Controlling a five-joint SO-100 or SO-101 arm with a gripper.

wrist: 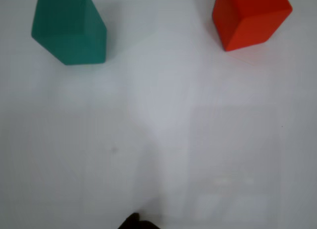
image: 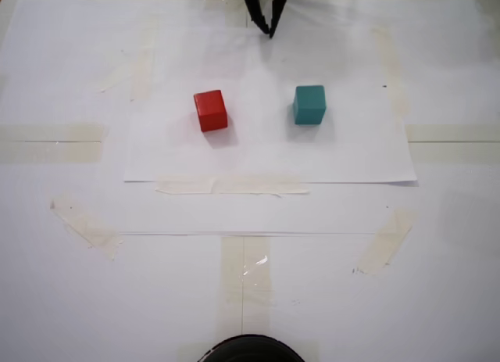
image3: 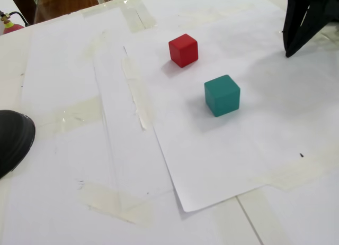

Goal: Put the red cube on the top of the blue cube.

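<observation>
Red cube (image: 211,110) and blue cube (image: 309,105) apart mid-sheet on white paper (image: 344,155). Gripper (image: 269,30) near far edge, clenched, holding nothing.

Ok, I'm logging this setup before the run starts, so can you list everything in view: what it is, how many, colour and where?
red cube: one, bright red, on the top white sheet, left of the teal one in a fixed view, apart from it.
blue cube: one, teal, same sheet, right of the red one there.
paper sheets: several overlapping, white, covering the table.
tape strips: many, pale beige, along sheet edges and corners.
dark rounded object: one, black, at the bottom edge; cannot tell what it is.
tool: one, black, at the top edge beyond the cubes, holding nothing; fingertips close together.
</observation>
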